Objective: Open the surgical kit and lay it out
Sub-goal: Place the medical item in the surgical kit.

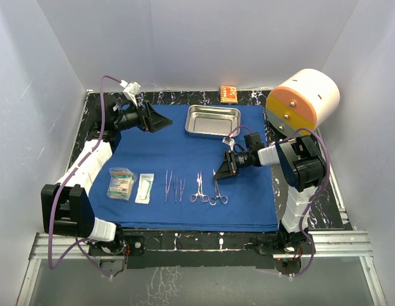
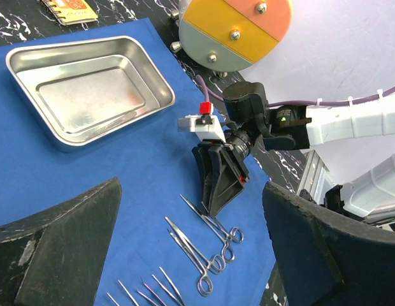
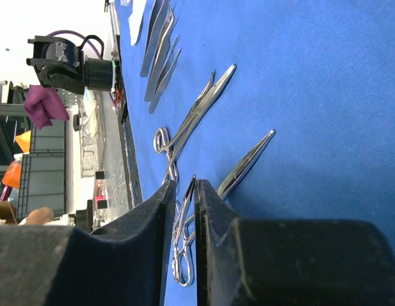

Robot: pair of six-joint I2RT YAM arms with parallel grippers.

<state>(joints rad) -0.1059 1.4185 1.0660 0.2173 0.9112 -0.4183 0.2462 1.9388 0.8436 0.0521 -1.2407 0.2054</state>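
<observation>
The royal-blue cloth [image 1: 185, 150] lies spread flat. On it are the steel tray [image 1: 213, 107] at the back, two clear packets [image 1: 120, 183] at the front left, slender forceps [image 1: 168, 185] and two scissors-like clamps [image 1: 199, 189]. My right gripper [image 1: 218, 173] points mostly sideways, low over the right clamp [image 1: 218, 191]. Its jaws stand a narrow gap apart, and the clamp [image 3: 185, 255] shows through the gap in the right wrist view, lying on the cloth. My left gripper [image 1: 164, 121] is wide open and empty over the cloth's back left.
A big white-and-orange cylinder [image 1: 304, 102] stands at the back right, close to my right arm. A small orange box [image 1: 229, 94] lies behind the tray. White walls enclose the table on three sides. The black marbled table edge [image 1: 204, 237] runs in front of the cloth.
</observation>
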